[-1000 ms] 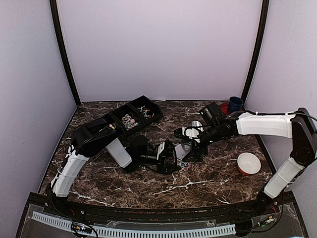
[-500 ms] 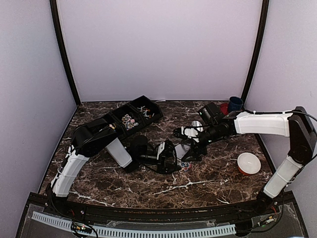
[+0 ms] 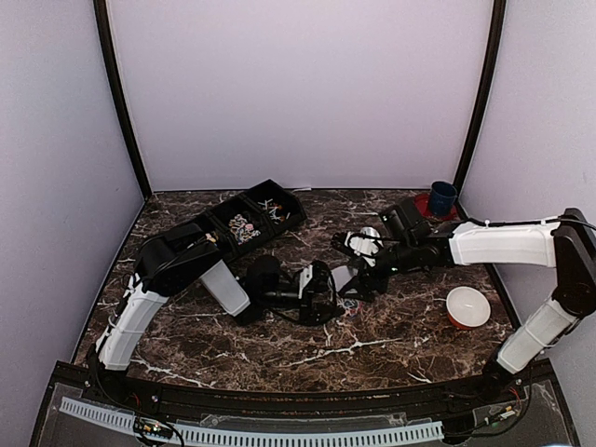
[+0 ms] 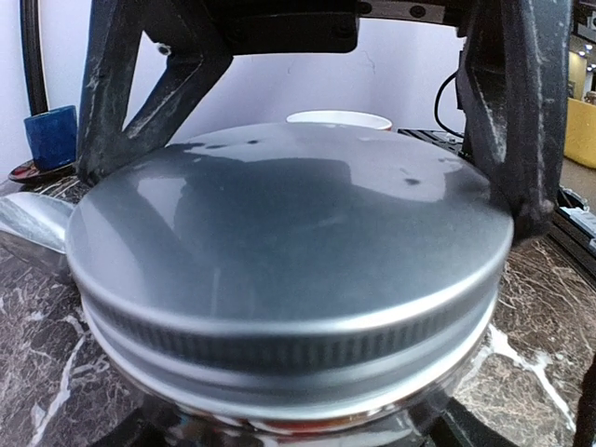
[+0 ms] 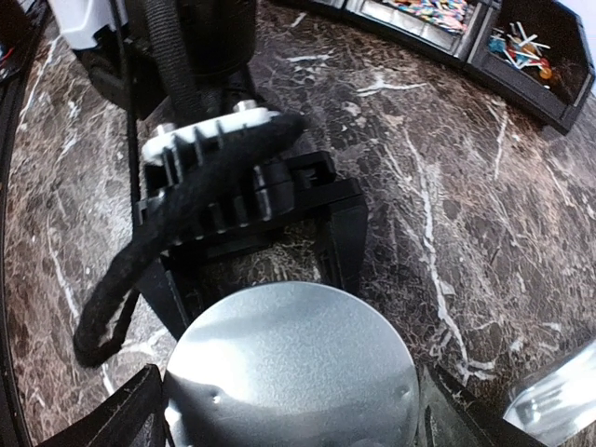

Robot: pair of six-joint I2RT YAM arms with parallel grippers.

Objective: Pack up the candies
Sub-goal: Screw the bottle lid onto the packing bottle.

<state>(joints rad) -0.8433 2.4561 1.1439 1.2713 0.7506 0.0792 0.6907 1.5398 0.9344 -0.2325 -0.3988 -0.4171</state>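
A small clear jar with a silver screw lid (image 3: 345,287) stands on the marble table. My left gripper (image 3: 326,294) is shut on the jar's glass body from the left; in the left wrist view the lid (image 4: 289,233) fills the frame, with a glimpse of red candy (image 4: 279,430) under it. My right gripper (image 3: 359,277) is shut on the lid (image 5: 289,368) from above, its fingers (image 4: 507,112) pressed on opposite sides of the rim. More candies (image 3: 245,226) lie in the black tray (image 3: 216,216), also in the right wrist view (image 5: 523,47).
A clear scoop (image 3: 370,235) lies behind the jar and shows in the right wrist view (image 5: 559,400). A blue cup (image 3: 442,196) on a red coaster stands at the back right. A white bowl (image 3: 467,305) sits at the right.
The right forearm has swung lower and nearer, and the right wrist has turned over the lid. The left arm and the jar have stayed in place.
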